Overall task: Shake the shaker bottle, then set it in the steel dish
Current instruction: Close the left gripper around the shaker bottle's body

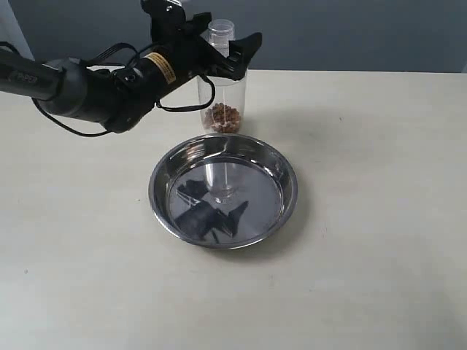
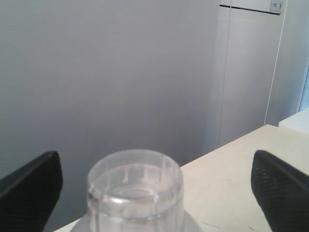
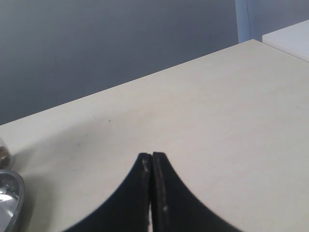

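The shaker bottle stands upright on the table just behind the steel dish, with brown beads lying at its bottom. My left gripper is open, its black fingers spread wide on either side of the bottle's shoulder and touching nothing. In the left wrist view the clear round cap sits between the two fingers, well apart from both. The right gripper is shut on nothing above bare table; it does not show in the exterior view.
The beige table stretches wide to the right of the dish and in front of it. A grey wall runs behind. The dish's edge and a sliver of the bottle show in the right wrist view.
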